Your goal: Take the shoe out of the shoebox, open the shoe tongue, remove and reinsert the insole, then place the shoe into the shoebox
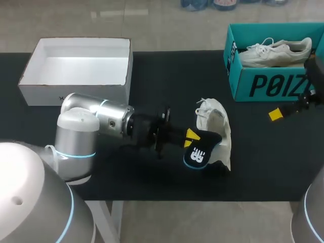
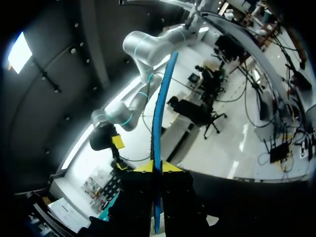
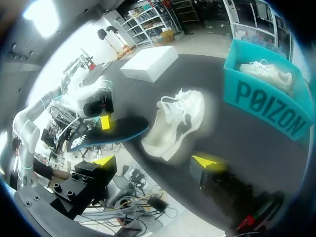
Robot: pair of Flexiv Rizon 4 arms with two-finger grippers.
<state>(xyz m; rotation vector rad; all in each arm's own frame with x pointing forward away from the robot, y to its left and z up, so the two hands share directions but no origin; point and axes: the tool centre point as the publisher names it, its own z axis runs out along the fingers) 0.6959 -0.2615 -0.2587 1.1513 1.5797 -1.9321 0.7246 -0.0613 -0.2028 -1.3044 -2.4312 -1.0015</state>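
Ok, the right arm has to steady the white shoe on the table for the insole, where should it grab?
Probably take the white shoe by its long edge on the side of the right gripper, about mid-length, coming from the right. It lies on its side, laces and opening turned towards the left gripper, which holds the insole there, so that side is crowded.

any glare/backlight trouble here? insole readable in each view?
Head view: white box interior glares; black insole nearly merges with the black table, only its white mark and blue rim show. Left wrist view: insole edge-on in the left tool, backlit, the tool itself dark. Right wrist view: glare washes one corner; insole and shoe both clear.
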